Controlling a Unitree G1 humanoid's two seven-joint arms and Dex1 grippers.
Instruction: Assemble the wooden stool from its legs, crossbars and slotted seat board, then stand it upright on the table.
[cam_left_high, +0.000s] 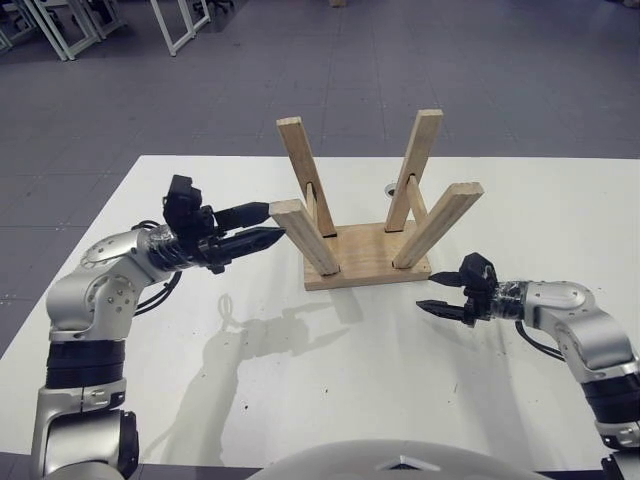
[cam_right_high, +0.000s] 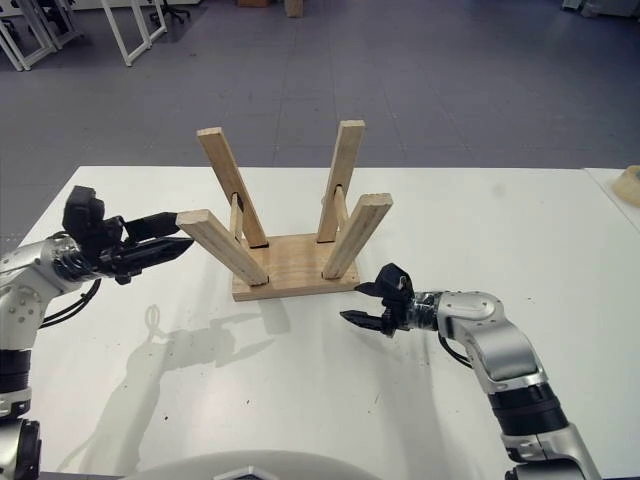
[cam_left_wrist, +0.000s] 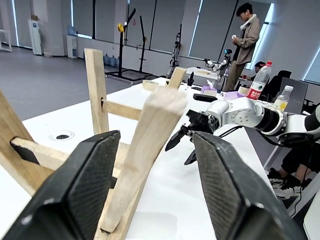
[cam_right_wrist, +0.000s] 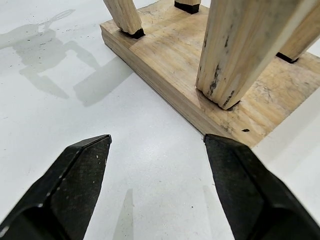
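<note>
The wooden stool lies upside down mid-table, its seat board (cam_left_high: 365, 262) flat on the surface and its legs splayed upward, joined by crossbars (cam_left_wrist: 122, 109). My left gripper (cam_left_high: 272, 221) is open at the top end of the front-left leg (cam_left_high: 305, 235). In the left wrist view that leg (cam_left_wrist: 150, 145) stands between the two fingers (cam_left_wrist: 90, 185) without visible contact. My right gripper (cam_left_high: 432, 294) hovers low and open just off the board's front-right corner, with nothing between its fingers (cam_right_wrist: 75, 180). The board's edge (cam_right_wrist: 175, 60) lies just ahead of it.
The white table (cam_left_high: 500, 400) has bare room in front of the stool and to both sides. A small round hole (cam_left_high: 392, 187) sits behind the stool. A roll of tan tape lies at the far right edge.
</note>
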